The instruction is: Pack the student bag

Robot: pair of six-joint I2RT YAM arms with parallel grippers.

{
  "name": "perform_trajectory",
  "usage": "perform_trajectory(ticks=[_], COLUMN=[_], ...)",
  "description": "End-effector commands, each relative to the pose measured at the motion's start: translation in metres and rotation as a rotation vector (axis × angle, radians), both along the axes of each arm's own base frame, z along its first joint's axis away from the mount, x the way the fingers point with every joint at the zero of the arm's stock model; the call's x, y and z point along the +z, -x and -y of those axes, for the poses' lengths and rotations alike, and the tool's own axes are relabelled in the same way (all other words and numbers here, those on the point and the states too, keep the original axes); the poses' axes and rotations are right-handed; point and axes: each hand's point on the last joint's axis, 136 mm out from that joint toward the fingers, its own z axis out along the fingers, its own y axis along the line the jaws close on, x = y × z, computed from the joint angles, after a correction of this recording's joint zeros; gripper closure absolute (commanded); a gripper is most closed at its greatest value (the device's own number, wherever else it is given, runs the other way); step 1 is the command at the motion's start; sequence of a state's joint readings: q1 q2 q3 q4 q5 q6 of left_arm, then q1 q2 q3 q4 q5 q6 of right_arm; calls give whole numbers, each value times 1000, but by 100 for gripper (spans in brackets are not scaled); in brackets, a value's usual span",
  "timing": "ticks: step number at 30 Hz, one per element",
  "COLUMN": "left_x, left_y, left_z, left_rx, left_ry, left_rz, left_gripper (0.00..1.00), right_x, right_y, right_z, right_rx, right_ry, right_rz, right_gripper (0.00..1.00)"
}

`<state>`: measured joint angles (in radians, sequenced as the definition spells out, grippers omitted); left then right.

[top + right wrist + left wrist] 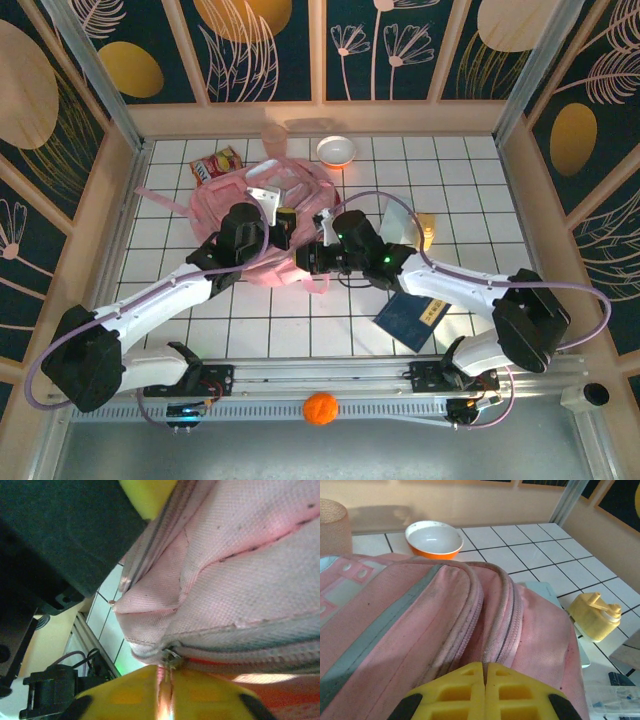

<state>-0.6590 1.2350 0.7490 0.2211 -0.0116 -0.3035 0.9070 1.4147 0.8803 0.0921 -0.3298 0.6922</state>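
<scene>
The student bag (215,208) is a large pink backpack lying at the table's middle left. Its two zip lines run up the centre of the left wrist view, across the student bag (420,610). My left gripper (285,222) sits on the bag's right side. The left gripper (485,666) is shut, its yellow tips pressed to the fabric between the zip lines. My right gripper (308,258) is at the bag's zip, just nearer than the left gripper. The right gripper (167,667) is slightly open at a pink zip pull, with the metal slider (171,656) at its tips and the student bag (240,555) above.
An orange-and-white bowl (336,150) and a pink cup (332,525) stand behind the bag, a snack packet (215,165) at its far left. A yellow bottle (427,232) and a blue book (412,318) lie to the right. An orange ball (320,408) rests on the front rail.
</scene>
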Motion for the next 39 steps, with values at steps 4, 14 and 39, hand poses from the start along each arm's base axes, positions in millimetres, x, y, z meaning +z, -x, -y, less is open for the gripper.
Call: perform_trajectory(ticks=[4, 14, 39], left_x=[57, 67, 67], left_y=[17, 37, -2], left_z=[15, 18, -14], left_rx=[-160, -283, -123], left_ry=[50, -57, -174], left_rz=[220, 318, 324], left_gripper=[100, 100, 91], right_x=[44, 51, 72], right_y=[-26, -39, -57], right_z=[33, 70, 43], right_rx=[-158, -277, -498], right_ry=[-61, -187, -487], right_rz=[-93, -239, -78], right_gripper=[52, 31, 100])
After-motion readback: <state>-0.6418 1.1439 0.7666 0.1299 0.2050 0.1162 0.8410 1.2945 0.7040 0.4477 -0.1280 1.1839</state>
